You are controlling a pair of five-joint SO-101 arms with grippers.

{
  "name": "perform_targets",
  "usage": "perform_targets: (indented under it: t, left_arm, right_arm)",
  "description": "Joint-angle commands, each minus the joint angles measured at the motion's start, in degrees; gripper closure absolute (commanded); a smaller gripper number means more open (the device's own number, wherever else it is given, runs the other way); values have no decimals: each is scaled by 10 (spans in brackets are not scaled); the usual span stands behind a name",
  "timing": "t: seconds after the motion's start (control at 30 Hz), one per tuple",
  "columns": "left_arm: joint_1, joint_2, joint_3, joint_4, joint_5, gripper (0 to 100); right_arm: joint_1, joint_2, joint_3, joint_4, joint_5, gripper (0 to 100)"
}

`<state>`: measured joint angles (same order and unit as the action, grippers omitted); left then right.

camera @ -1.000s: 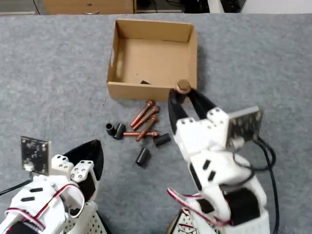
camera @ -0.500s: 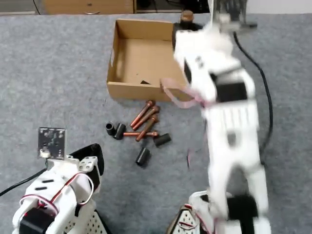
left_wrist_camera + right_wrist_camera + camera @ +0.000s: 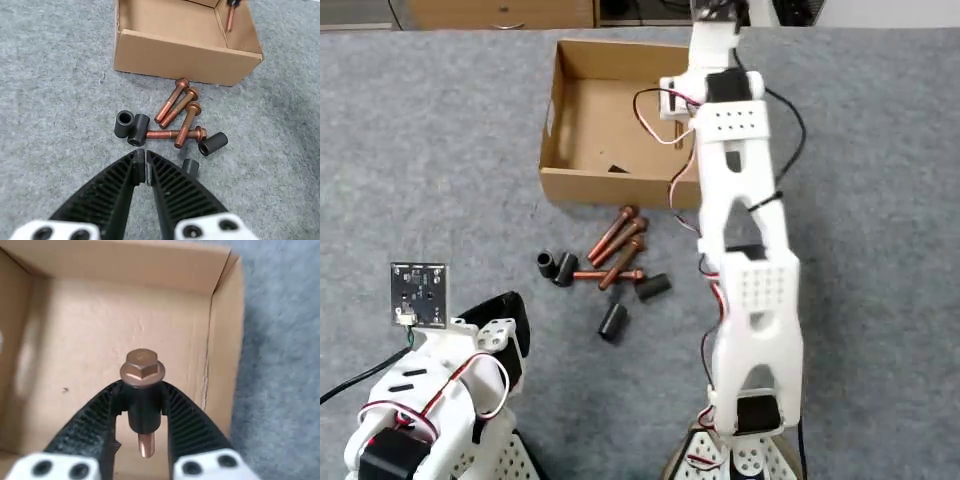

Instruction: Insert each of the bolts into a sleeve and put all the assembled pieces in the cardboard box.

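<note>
The right gripper [image 3: 142, 402] is clamped on the black sleeve [image 3: 143, 412] of an assembled piece. The copper bolt [image 3: 142, 369] has its head up and its threaded tip poking out below. The piece hangs upright over the cardboard box [image 3: 150, 265], near a far corner. I judge it is held vertical so it will drop cleanly onto the box floor when released. The left gripper [image 3: 141, 167] sits low over the tabletop [image 3: 55, 90], jaws pressed together and empty. It points at the loose parts just in front of the box, four bolts [image 3: 172, 100] and four sleeves [image 3: 123, 124], probably ready for the next pairing.
</note>
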<state>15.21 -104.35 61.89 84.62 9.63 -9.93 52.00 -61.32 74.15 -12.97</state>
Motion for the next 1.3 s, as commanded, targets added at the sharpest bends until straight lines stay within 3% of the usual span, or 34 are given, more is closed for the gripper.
perform_targets:
  t: [0.0, 0.27, 0.5, 0.77, 1.07, 1.27]
  left_arm:
    - [-3, -3, 1, -10, 2, 981]
    - [-2, -3, 1, -9, 2, 981]
    - [-2, -3, 1, -9, 2, 981]
    - [-2, -3, 1, -9, 2, 981]
    - [-2, -3, 2, -9, 2, 981]
    - [-6, -3, 9, -9, 2, 981]
  right_arm:
    - [9, 91, -153, 21, -3, 997]
    - [9, 253, -290, 42, -3, 991]
    - [9, 268, -344, 98, -3, 828]
    - [4, 151, -342, 139, -3, 859]
    - [4, -67, -342, 271, -6, 860]
    - [12, -203, -339, 282, -3, 859]
